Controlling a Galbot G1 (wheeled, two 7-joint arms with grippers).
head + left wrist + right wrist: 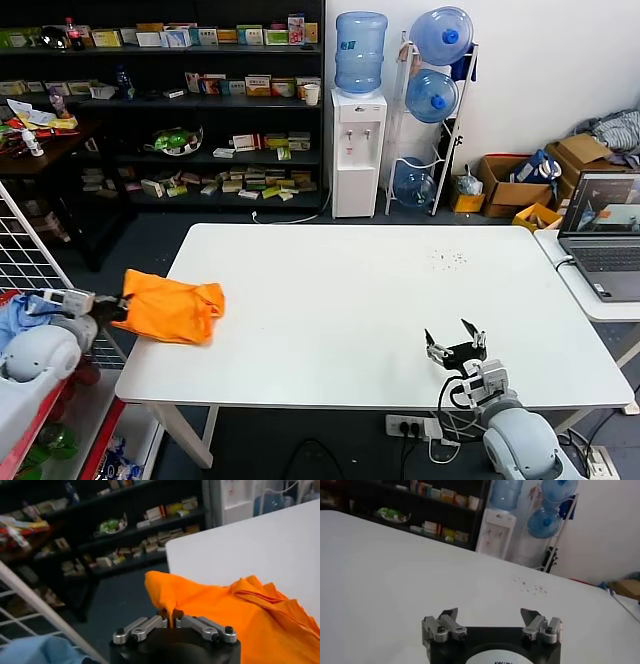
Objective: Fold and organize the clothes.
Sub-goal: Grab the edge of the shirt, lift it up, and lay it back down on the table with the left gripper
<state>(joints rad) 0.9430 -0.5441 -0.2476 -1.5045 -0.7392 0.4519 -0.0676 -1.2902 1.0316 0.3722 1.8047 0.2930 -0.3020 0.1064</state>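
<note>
The bright orange T-shirt (172, 306) lies bunched at the left edge of the white table (350, 300), part of it hanging past the edge. Its lettering is hidden. My left gripper (113, 308) is just off the table's left edge, shut on a fold of the shirt. The left wrist view shows the orange cloth (240, 615) pinched between the closed fingertips of that gripper (171, 618). My right gripper (455, 340) is open and empty above the table's front right part. It also shows in the right wrist view (490, 617).
A light blue cloth (22, 315) lies in a wire basket (25, 250) to the left of the table. A laptop (605, 235) stands on a second table at the right. Shelves, a water dispenser (358, 150) and cardboard boxes stand behind.
</note>
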